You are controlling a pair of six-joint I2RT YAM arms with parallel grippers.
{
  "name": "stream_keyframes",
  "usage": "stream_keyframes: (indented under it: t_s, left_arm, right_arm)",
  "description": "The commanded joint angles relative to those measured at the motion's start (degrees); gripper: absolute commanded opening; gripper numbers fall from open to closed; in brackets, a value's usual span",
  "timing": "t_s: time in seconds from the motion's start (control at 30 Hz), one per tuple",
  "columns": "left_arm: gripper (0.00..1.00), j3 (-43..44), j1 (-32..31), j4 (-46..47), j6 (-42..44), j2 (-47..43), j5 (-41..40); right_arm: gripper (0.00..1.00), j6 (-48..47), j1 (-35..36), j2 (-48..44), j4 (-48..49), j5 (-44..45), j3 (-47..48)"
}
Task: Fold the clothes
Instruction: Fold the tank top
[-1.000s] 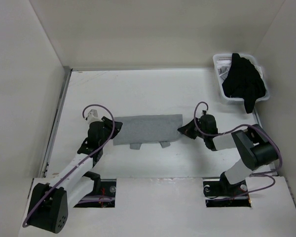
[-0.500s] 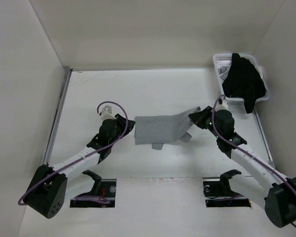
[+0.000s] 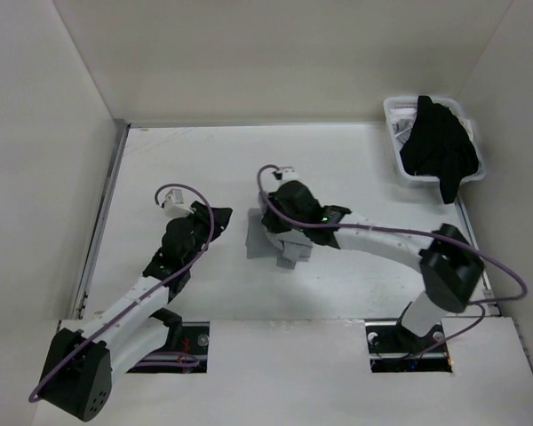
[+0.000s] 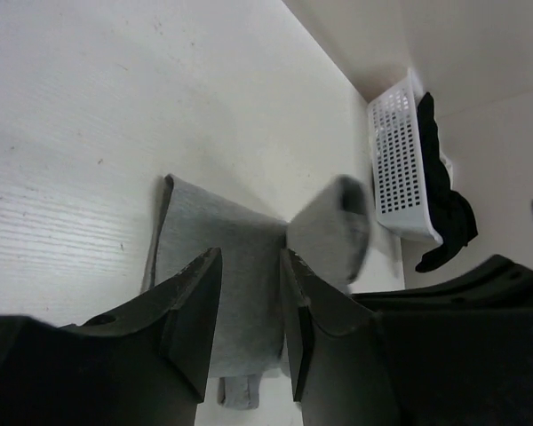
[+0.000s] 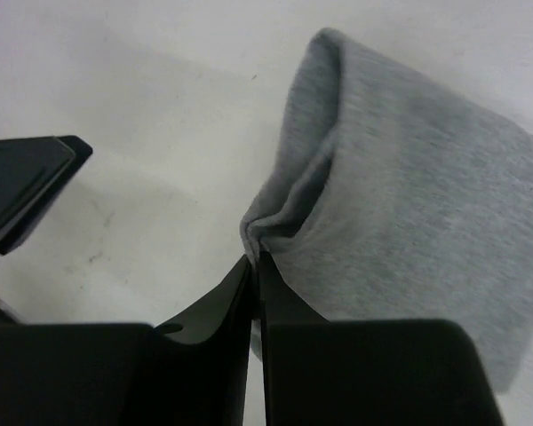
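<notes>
- Swept from 3 o'clock across to 9 o'clock, the right gripper [image 5: 253,257] now hangs over the left end of the grey garment [image 3: 275,244]. Half a second earlier it had only lifted the right end.
- The cloth's right half is now doubled over its left, so the garment shows about half as wide as before.
- The left gripper [image 3: 218,214] has risen a little, just off the cloth's 9 o'clock edge. Its jaws stand apart with nothing between them.
- The right jaws are clamped on a puckered edge of the fabric.
- The garment lies near the middle of the table [image 3: 160,160], with a strap end poking out at 6 o'clock.
- The white basket [image 3: 393,115] holding the black garment [image 3: 437,146] sits well apart at 2 o'clock.
- By my judgement, the step in hand is finishing the crosswise fold.
- Next, the pinched edge needs laying flush with the lower layer's 9 o'clock edge. The jaws should then let go and back away without dragging the thin knit.
</notes>
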Motion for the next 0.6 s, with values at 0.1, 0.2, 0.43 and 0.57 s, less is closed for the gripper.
stream_keyframes:
  t_s: [0.1,0.2,0.43,0.57]
  left_arm:
    - [0.33,-2.0,4.5,-0.3,-0.7,-4.1,2.0]
    - [0.34,-1.9,6.5,-0.8,-0.5,-4.1,2.9]
    - [0.36,0.5,7.6,-0.2,1.0,1.0,4.1]
    - [0.39,3.2,6.7,-0.8,3.0,5.9,3.1]
  right_arm:
    - [0.3,0.4,8.0,13.8,-6.8,2.9,15.0]
    - [0.44,1.4,9.2,12.7,-5.7,3.2,14.8]
    - [0.31,3.2,3.6,-4.1,4.2,3.3,-2.4]
    - [0.07,3.7,-3.6,-15.6,12.1,3.1,-16.6]
